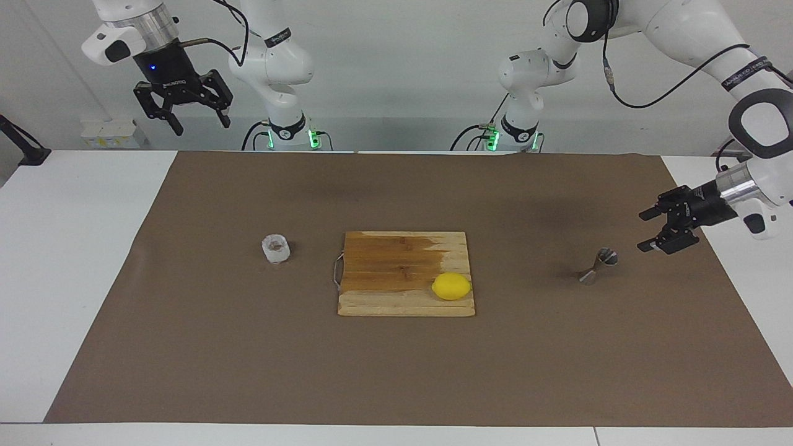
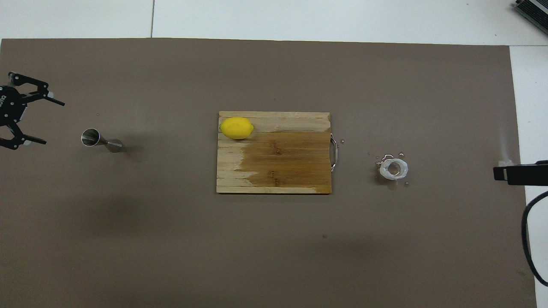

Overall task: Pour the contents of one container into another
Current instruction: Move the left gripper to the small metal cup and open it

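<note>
The small clear glass cup [image 1: 276, 248] stands on the brown mat toward the right arm's end of the table; it also shows in the overhead view [image 2: 394, 169], with water drops around it. The steel jigger [image 1: 598, 265] stands on the mat toward the left arm's end [image 2: 100, 140]. My left gripper [image 1: 645, 230] is open and turned sideways, well above the mat beside the jigger and apart from it [image 2: 53, 122]. My right gripper [image 1: 202, 127] is open and empty, raised high over the table's edge at the right arm's end.
A wooden cutting board [image 1: 396, 260] with a metal handle and a dark wet patch lies at the middle of the mat [image 2: 278, 162]. A yellow lemon [image 1: 451, 286] sits on its corner [image 2: 236, 128]. The brown mat [image 1: 396, 371] covers most of the white table.
</note>
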